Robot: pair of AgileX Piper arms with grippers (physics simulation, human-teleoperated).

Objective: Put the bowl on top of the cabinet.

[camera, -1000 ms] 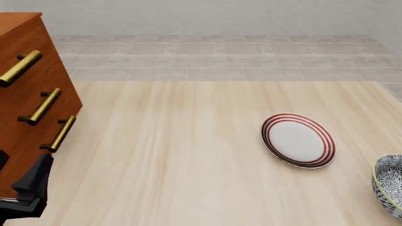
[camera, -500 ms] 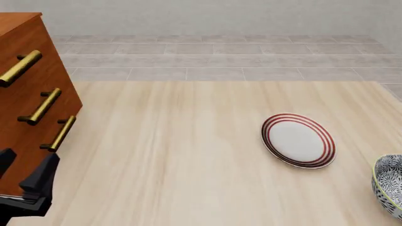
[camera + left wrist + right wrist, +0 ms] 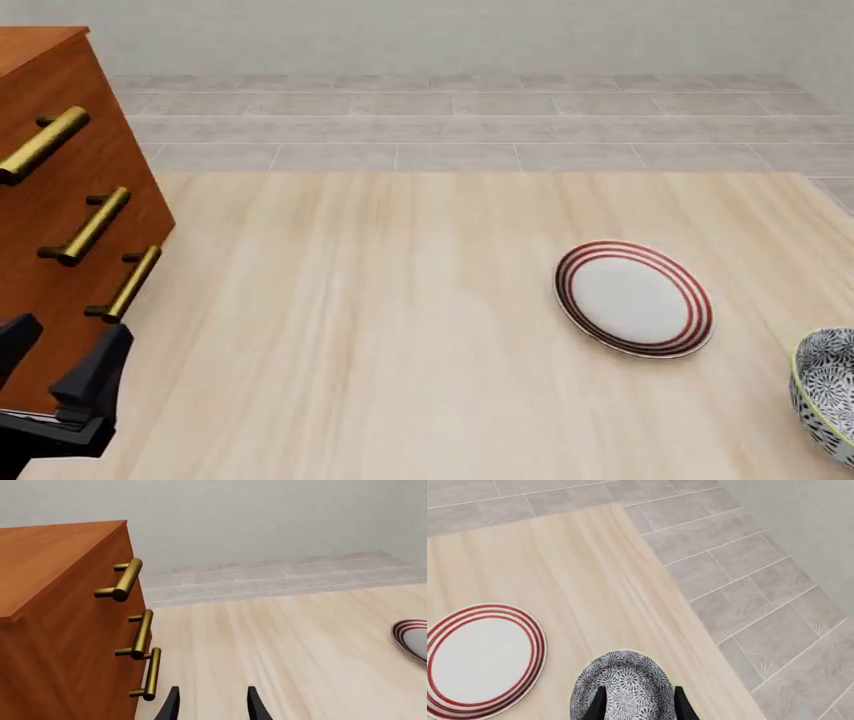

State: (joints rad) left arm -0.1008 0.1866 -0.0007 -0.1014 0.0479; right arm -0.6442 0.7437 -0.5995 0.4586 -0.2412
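Observation:
The bowl [image 3: 625,677], blue-and-white patterned with a pale rim, sits on the table near its right edge; in the front view the bowl [image 3: 827,400] is cut by the frame's right side. My right gripper [image 3: 639,707] hovers over it, open, its fingertips [image 3: 598,706] apart above the bowl's inside; this gripper is out of the front view. The reddish-brown cabinet [image 3: 60,200] with three brass handles stands at the far left. My left gripper [image 3: 60,372] is low beside the cabinet's [image 3: 60,630] front, open and holding nothing.
A flat white plate [image 3: 634,298] with red rings lies left of the bowl, also seen as the plate [image 3: 484,659] in the right wrist view. The table edge [image 3: 694,630] runs close by the bowl, with grey tiled floor beyond.
In the front view my left gripper has shifted slightly right and up, and more of its second finger has come into view. Bowl, plate and cabinet have not moved.

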